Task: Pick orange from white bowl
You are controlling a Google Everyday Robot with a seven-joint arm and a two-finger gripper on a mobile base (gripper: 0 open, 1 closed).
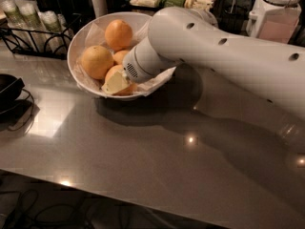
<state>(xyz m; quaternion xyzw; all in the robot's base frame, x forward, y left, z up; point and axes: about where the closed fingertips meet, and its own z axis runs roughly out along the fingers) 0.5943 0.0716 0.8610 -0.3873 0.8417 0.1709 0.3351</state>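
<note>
The white bowl, lined with crinkled white paper, stands at the back left of the grey counter. It holds several oranges: one at the back, one at the left, one in the middle and one at the front. My white arm reaches in from the right over the bowl's right rim. My gripper is inside the bowl at its front, down on the front orange, which it partly hides.
A dark black dish sits at the counter's left edge. A black wire rack with cups stands behind the bowl on the left. A white lidded container and food items stand at the back right. The counter's front edge runs along the bottom.
</note>
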